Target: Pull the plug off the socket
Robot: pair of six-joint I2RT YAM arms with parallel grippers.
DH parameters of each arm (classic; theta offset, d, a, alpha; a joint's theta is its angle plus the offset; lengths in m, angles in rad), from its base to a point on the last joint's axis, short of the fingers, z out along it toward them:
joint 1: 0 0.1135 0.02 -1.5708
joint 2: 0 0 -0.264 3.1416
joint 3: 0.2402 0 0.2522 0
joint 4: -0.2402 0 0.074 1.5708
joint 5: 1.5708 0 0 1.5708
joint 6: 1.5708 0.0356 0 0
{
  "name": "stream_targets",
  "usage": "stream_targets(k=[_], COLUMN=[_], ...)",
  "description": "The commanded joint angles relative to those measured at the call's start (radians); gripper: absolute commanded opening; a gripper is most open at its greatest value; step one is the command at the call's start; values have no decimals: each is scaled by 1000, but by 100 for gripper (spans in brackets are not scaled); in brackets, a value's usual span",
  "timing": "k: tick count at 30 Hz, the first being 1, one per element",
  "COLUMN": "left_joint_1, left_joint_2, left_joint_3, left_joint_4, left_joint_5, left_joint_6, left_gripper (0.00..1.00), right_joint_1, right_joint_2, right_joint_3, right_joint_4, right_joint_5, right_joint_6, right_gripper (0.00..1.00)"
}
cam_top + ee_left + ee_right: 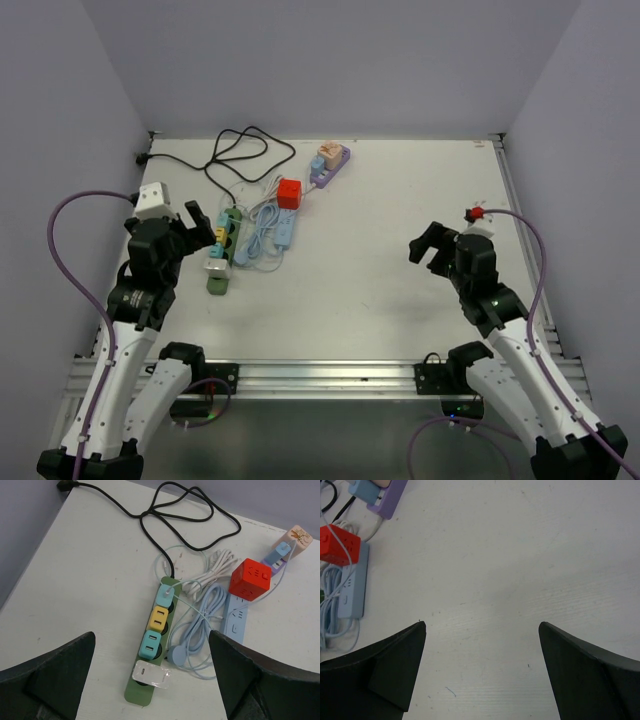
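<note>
A green power strip lies on the white table, also in the top view. Plugged into it in a row are a white charger, a teal adapter, a yellow adapter and a light blue plug. My left gripper is open and empty, hovering above the strip's near end; in the top view it is just left of the strip. My right gripper is open and empty over bare table at the right.
A red cube socket sits on a light blue strip with coiled pale cables beside it. A purple strip with a blue and a beige plug lies farther back. A black cable loops at the back left. Walls enclose the table.
</note>
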Motion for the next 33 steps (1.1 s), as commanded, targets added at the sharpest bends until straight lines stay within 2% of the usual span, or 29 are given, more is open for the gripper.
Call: stream_targets(k=[1,6,11,14,17,18,25,26,28,29,30,33], left_joint_1=[-3,-3,-3,-3,-3,-3,-3,-3,-3,-3,-2,-3], left_joint_2=[0,12,26,20,19,19,-4,-4,-4,-3,-4,-10], left_joint_3=[-5,-14,-16,-19,-24,-24,-21,-21,-19,-19,-21,-17], left_joint_4=[27,59,58,61,59,58,47,47,44,44,43,39], left_joint_5=[57,143,160,165,166,166,137,137,139,139,139,137], left_joint_6=[21,50,55,53,49,49,38,36,36,35,35,35], left_gripper=[100,100,100,100,100,100,99,99,99,100,100,99], right_joint_1=[1,20,234,281,301,304,441,454,487,497,500,520], right_joint_2=[2,81,262,416,525,563,978,1076,1186,1233,1328,1436], right_joint_3=[58,110,301,383,435,466,943,1066,1196,1315,1368,1520], right_joint_4=[88,201,200,225,416,426,238,168,90,13,-19,-106], right_joint_5=[-114,-191,28,15,-23,-42,50,59,113,130,137,202], right_joint_6=[-58,-33,-107,-95,-15,5,-56,-67,-93,-95,-93,-93], right_gripper=[99,99,99,99,99,99,99,99,99,99,99,98])
